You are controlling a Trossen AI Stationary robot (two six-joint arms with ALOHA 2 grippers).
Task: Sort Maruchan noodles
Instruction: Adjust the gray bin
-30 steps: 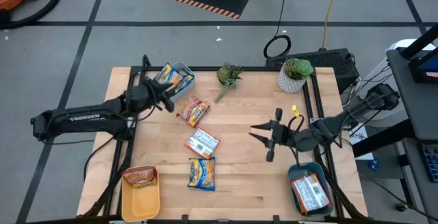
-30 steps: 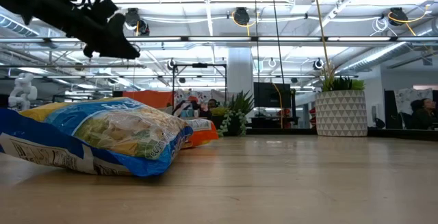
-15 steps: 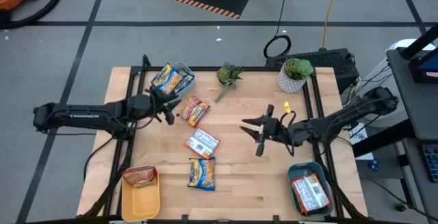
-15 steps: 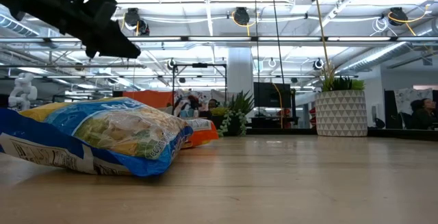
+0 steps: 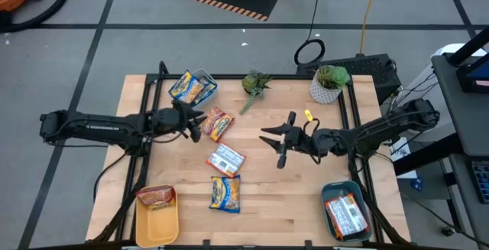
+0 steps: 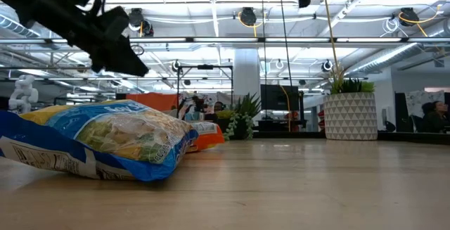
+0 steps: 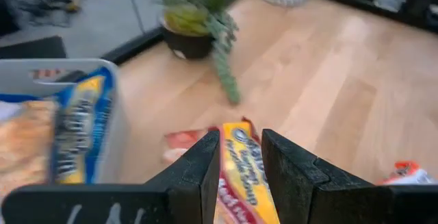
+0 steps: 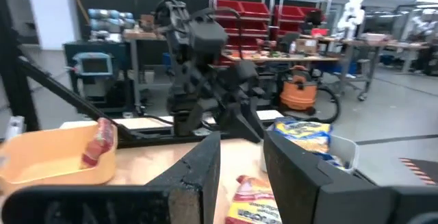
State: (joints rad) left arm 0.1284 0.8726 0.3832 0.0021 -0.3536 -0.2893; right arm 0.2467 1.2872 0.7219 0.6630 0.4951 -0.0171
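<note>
Keeping the white packet (image 5: 225,159) flat near the middle of the counter (image 5: 306,219), with a blue-and-yellow packet touching it.

Holding the left end effector (image 5: 192,123) above the counter, up and to the left of the white packet. Keeping its fingers (image 7: 198,176) spread a little and pinching nothing. Showing a red-and-yellow packet (image 7: 241,176) through the gap between them in the left wrist view.

Leaving that red-and-yellow packet (image 5: 217,123) lying just above the white packet, right beside the left end effector.

Holding the right end effector (image 5: 271,146) to the right of the white packet, near it but not touching. Keeping its fingers partly open and carrying nothing.

Leaving a blue-and-yellow packet (image 5: 225,193) lying just below the white packet, touching it. Showing it big and close in the low view (image 6: 98,142).

Resting another blue-and-yellow packet (image 5: 189,88) in the grey bin (image 5: 208,77), farther up and to the left of the white packet.

Resting an orange packet (image 5: 156,196) in the yellow bin (image 5: 159,225), down and to the left of the white packet.

Resting white-and-red packets (image 5: 345,213) in the teal bin (image 5: 329,193), well off to the lower right of the white packet.
</note>
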